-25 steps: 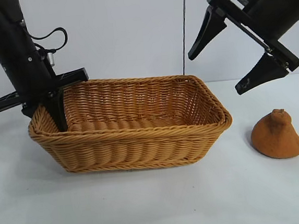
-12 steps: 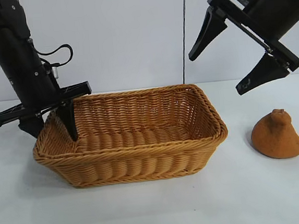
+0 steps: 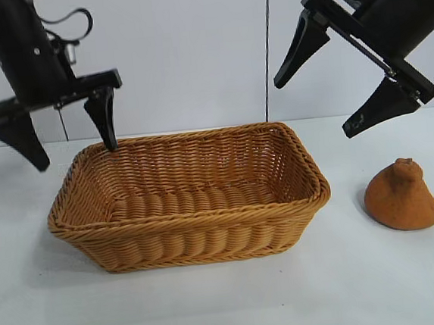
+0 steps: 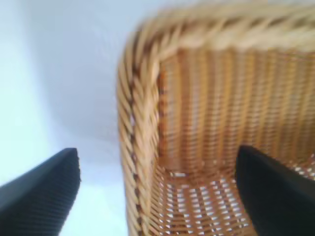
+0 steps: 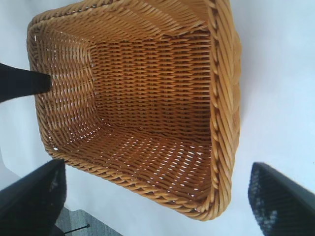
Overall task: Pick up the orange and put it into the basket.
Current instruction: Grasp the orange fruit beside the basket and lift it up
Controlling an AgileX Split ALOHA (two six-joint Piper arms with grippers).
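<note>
I'm holding the right pincer (image 3: 348,75) high, jaws spread wide and gripping nothing, hanging above the gap between the basket (image 3: 193,233) and the orange (image 3: 401,195). The left pincer (image 3: 66,134) is also gaping and empty, hovering over the basket's left end, one finger outside the rim and one above the inside. The orange is sitting on the surface (image 3: 229,306), just right of the basket, apart from it, untouched. So I'm judging nothing is done yet: the grasp, lift and drop are all remaining. Room is looking good: bare surface is showing on the visible sides of the orange, and the basket is showing empty in the right wrist view. The near braided rim is the edge I'm needing to clear when carrying over.
</note>
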